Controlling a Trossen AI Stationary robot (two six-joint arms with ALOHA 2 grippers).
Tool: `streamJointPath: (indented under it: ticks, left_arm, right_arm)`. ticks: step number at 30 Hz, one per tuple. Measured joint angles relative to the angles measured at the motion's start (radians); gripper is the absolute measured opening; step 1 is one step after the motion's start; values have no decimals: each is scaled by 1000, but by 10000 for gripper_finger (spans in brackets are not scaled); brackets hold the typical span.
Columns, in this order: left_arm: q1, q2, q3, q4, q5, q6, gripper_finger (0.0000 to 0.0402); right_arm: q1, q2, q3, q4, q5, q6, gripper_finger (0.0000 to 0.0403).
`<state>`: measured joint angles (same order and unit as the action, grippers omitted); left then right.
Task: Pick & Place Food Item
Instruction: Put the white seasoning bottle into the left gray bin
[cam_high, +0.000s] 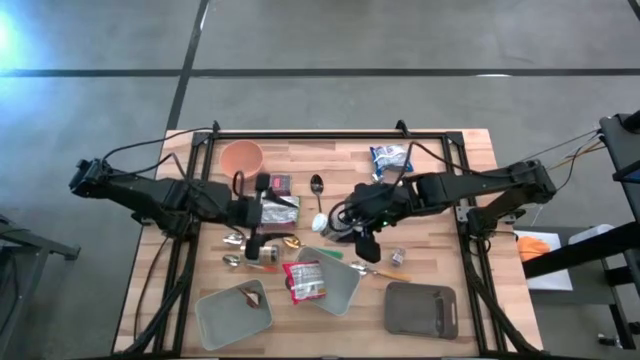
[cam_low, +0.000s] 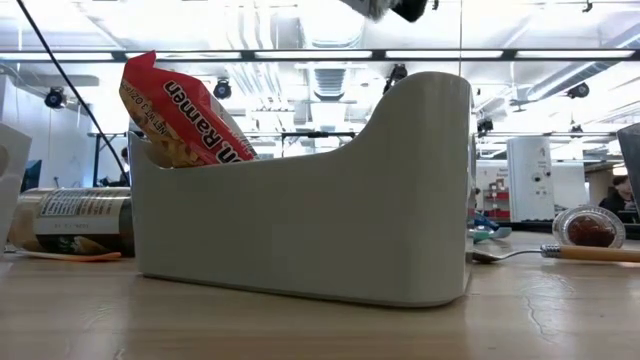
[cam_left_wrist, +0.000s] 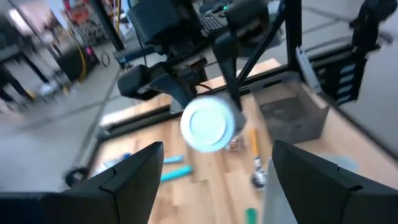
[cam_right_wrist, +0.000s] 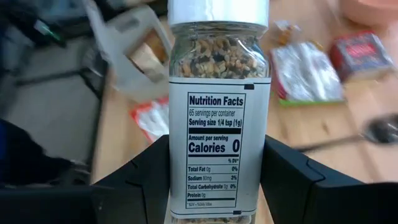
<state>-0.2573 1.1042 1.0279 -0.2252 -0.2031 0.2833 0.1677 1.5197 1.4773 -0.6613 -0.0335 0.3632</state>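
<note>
A clear spice jar (cam_right_wrist: 217, 93) with a white cap, brown seasoning and a nutrition label hangs above the table's middle. My right gripper (cam_right_wrist: 217, 155) is shut on it. In the high view the jar (cam_high: 322, 225) shows just left of that gripper (cam_high: 340, 222). The left wrist view looks onto the jar's white cap (cam_left_wrist: 207, 123), with the right arm behind it. My left gripper (cam_left_wrist: 217, 149) stands open with nothing between its fingers, left of the jar in the high view (cam_high: 262, 222). My right gripper pinches the jar's labelled body (cam_right_wrist: 177, 168) between its two fingers, on the half away from the cap. The fingers come from the table's right, slanting down, and lie along the jar. The jar is lifted clear, its cap (cam_right_wrist: 217, 9) pointing toward the left arm.
A grey bin (cam_high: 340, 290) (cam_low: 300, 230) with a red ramen packet (cam_low: 180, 110) stands near the front. Also on the table are an orange bowl (cam_high: 241, 156), a light grey tray (cam_high: 232, 312), a dark tray (cam_high: 421, 308), spoons (cam_high: 317, 185), small packets (cam_high: 390, 157) and a can (cam_low: 70, 220).
</note>
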Motion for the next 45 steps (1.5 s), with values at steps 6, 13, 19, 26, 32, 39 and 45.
streamJointPath:
  ticks: [6,13,19,26,32,39,45]
  left_arm:
    - [-15,0,-1,-1,-33,176,303]
    - [-18,24,-2,20,-15,200,303]
    - [-31,84,5,23,6,216,303]
    - [-36,91,5,76,19,210,303]
    - [-36,110,5,73,77,207,303]
    - [-35,135,6,71,133,214,303]
    - [-35,140,7,92,142,238,302]
  right_arm:
    - [-27,24,-7,95,-108,75,191]
    - [-50,54,-5,144,-184,114,191]
    - [-69,95,23,167,-246,135,191]
    - [-75,120,29,175,-289,136,191]
    - [-76,119,36,179,-331,135,191]
    - [-74,121,37,197,-410,135,191]
    - [-74,121,36,195,-432,151,191]
